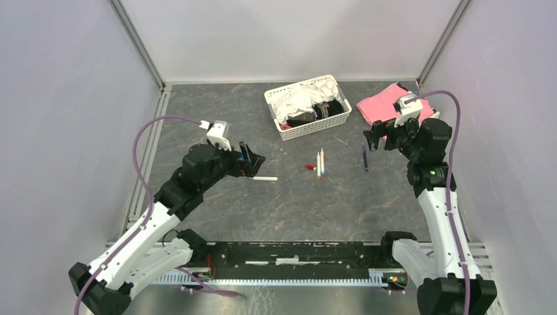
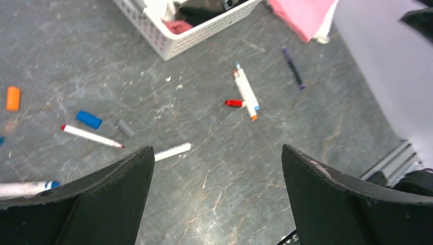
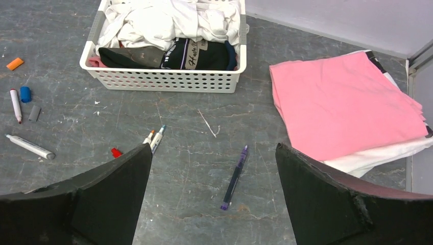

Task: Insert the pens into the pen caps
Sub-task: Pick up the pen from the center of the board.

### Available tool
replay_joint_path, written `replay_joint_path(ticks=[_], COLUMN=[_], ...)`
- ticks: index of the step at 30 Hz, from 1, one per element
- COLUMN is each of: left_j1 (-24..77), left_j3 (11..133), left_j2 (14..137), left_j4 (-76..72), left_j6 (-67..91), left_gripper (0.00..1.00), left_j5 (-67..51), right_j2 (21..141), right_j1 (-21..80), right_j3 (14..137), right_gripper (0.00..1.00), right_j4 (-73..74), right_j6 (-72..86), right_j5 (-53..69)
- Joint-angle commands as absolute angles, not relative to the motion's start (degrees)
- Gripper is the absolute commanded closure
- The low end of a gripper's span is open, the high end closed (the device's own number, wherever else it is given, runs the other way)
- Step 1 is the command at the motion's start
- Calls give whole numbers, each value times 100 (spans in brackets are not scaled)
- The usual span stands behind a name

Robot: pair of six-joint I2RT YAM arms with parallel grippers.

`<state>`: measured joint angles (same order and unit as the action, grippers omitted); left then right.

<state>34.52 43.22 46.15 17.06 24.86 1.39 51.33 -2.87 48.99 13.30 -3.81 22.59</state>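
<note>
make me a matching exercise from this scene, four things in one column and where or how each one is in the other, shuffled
Things:
1. red cap
2. purple pen
3. white basket
4. pink cloth

Place or state:
A. folded on top of a white cloth
B. filled with white and dark clothes
C. lying alone, nothing touching it
D. right beside the pair of white pens

Pairs: 1-D, 2-C, 3-B, 4-A

wht basket (image 1: pixel 314 126) w/ clothes (image 1: pixel 299 98) | pink cloth (image 1: pixel 379 108) beside | thin stick (image 3: pixel 209 124)
</note>
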Motion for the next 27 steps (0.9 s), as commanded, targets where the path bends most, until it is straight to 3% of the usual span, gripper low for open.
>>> replay_joint_path(ticks=[1, 8, 12, 15, 21, 27], left_j1=[3507, 3515, 3516, 3516, 3637, 4330], left_j3=[4408, 3875, 3533, 3304, 3390, 3858], left_j2=[4317, 3992, 3806, 3925, 4229, 4517], left_j4=[987, 252, -224, -563, 283, 1676], left_j6=[2700, 3538, 4018, 4328, 4211, 3792], left_gripper=[0, 0, 0, 0, 4, 8], left_j5=[-303, -699, -859, -1182, -897, 792], right_j2=[5101, 5123, 5251, 5326, 5486, 5099], right_j1=[-246, -213, -135, -45, -31, -28], right_j3=[5041, 4930, 4861, 4660, 4014, 3252], right_gripper=[2, 2, 2, 2, 2, 2], right_j4=[1099, 1140, 1588, 1894, 1673, 900], right_j6=[-474, -1198, -2588, -3258, -3268, -3021], right_j5=[2264, 3387, 5070, 5674, 5201, 4708])
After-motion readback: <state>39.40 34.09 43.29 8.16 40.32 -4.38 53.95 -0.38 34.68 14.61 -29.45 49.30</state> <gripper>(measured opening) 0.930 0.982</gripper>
